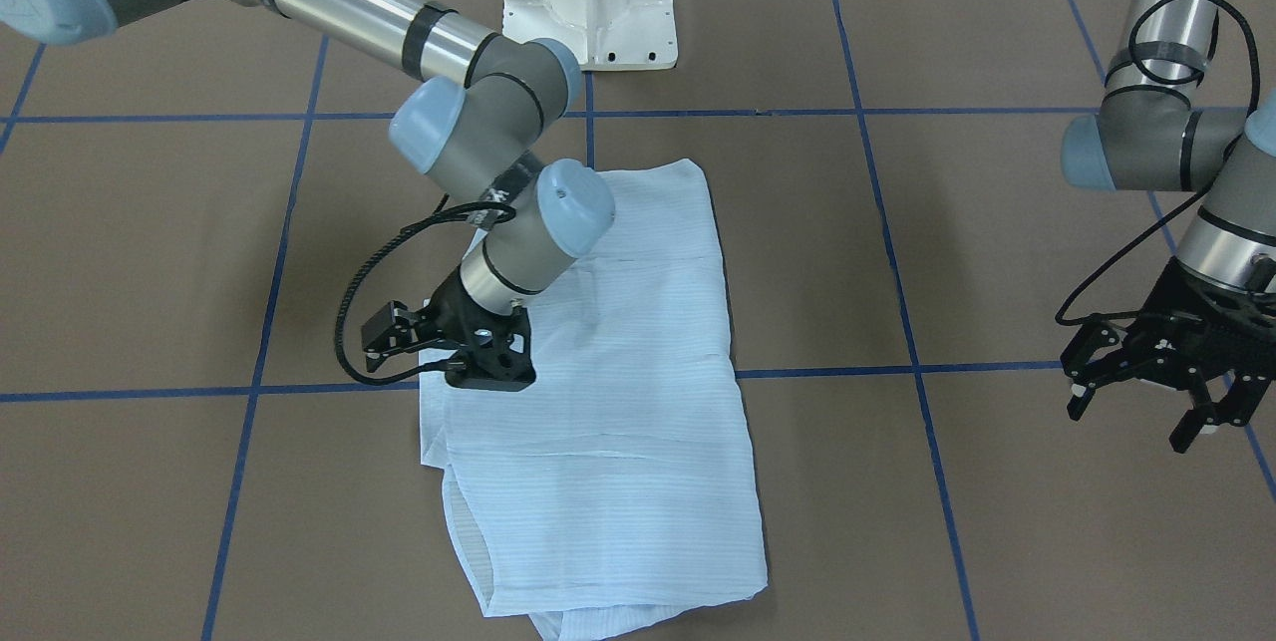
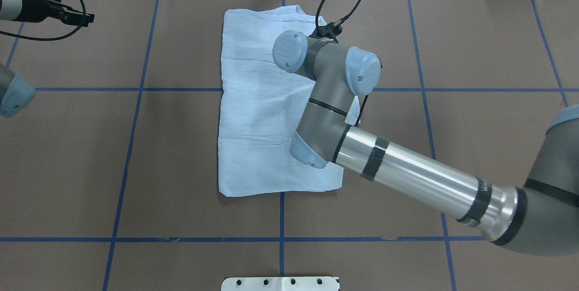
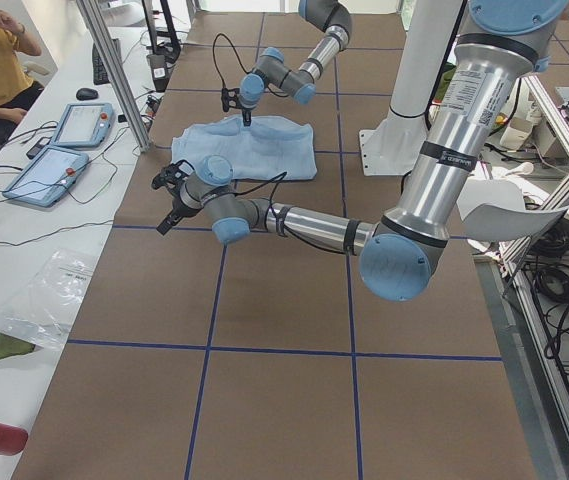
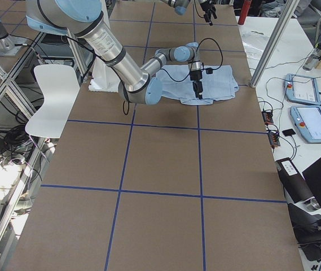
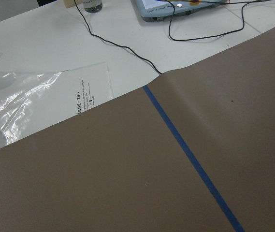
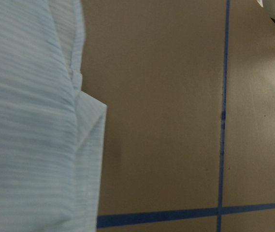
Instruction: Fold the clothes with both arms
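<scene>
— Whereabouts of the shirt (image 1: 618, 442)?
— Mid-table (image 1: 150, 252), folded into a flat oblong, lying across a blue tape line (image 1: 893, 272).
— And the right gripper (image 1: 490, 384)?
— Low at the shirt's side edge, pointing down at the cloth. Jaws wide open.
— Left gripper (image 1: 1131, 427)?
— Off to the side above bare table, well apart from the shirt. Jaws spread wide, holding nothing.
</scene>
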